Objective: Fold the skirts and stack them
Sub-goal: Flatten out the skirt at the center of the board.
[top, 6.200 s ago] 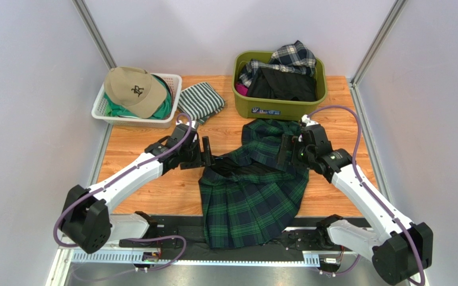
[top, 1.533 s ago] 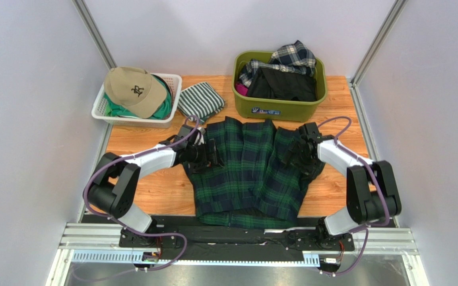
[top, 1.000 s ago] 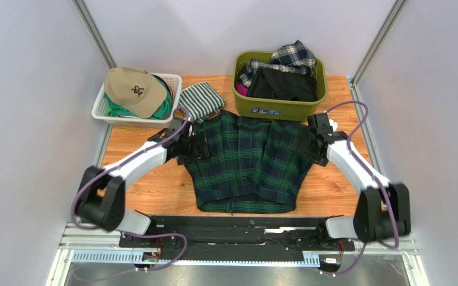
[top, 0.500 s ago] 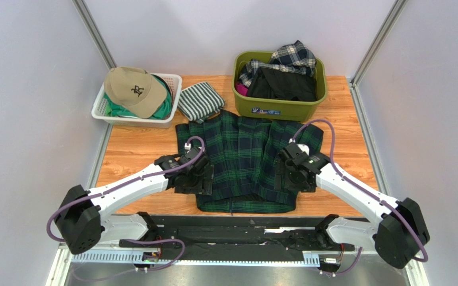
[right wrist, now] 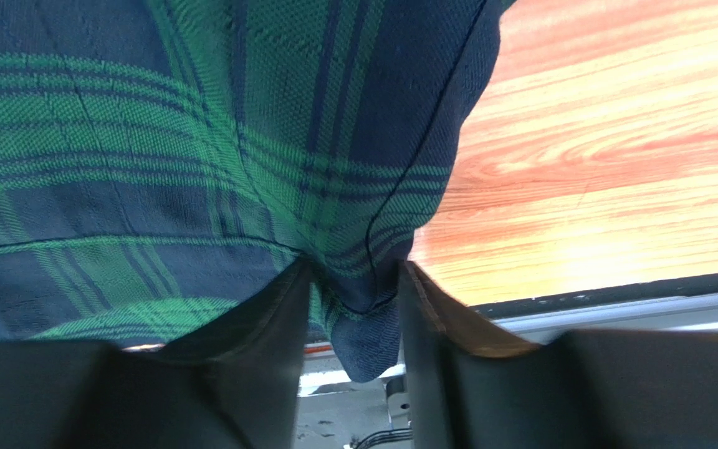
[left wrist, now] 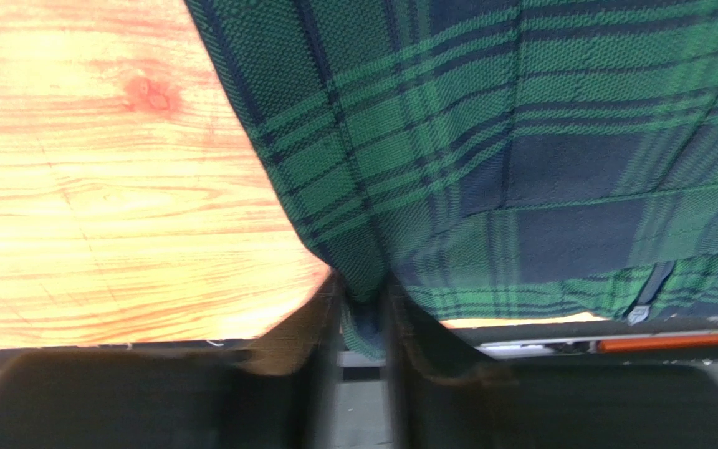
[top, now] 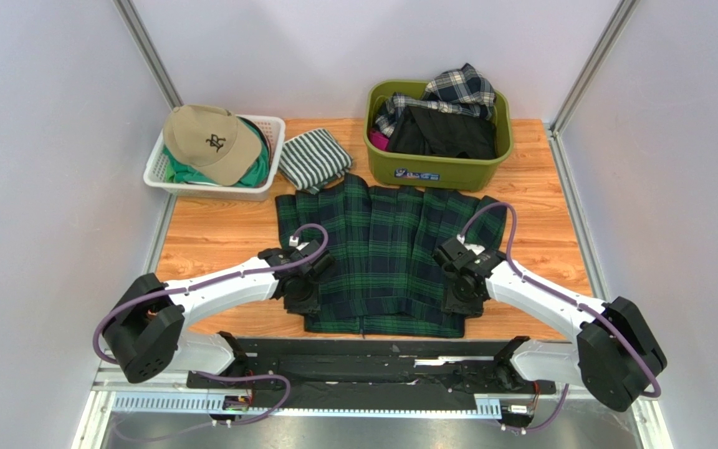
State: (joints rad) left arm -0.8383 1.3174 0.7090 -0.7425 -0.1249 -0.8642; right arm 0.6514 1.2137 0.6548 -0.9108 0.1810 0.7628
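The dark green-navy tartan skirt [top: 381,253] lies spread flat in the middle of the table, its near hem at the front edge. My left gripper [top: 301,296] sits at the skirt's near left corner, and in the left wrist view that gripper [left wrist: 363,301] is shut on a pinch of tartan cloth [left wrist: 484,168]. My right gripper [top: 456,299] sits at the near right corner; in the right wrist view it [right wrist: 353,285] is shut on a tartan fold [right wrist: 194,159]. The black skirt [top: 442,133] and the navy-white-grey plaid skirt [top: 461,89] lie in the olive bin [top: 433,168].
A white basket [top: 161,178] at the back left holds a tan cap [top: 205,140]. A green-and-white striped folded cloth [top: 314,159] lies beside it, touching the skirt's far left corner. A black rail [top: 381,351] runs along the table's near edge.
The skirt went from bunched to spread flat. Both grippers left its far corners, came down to the near corners and closed on the cloth there.
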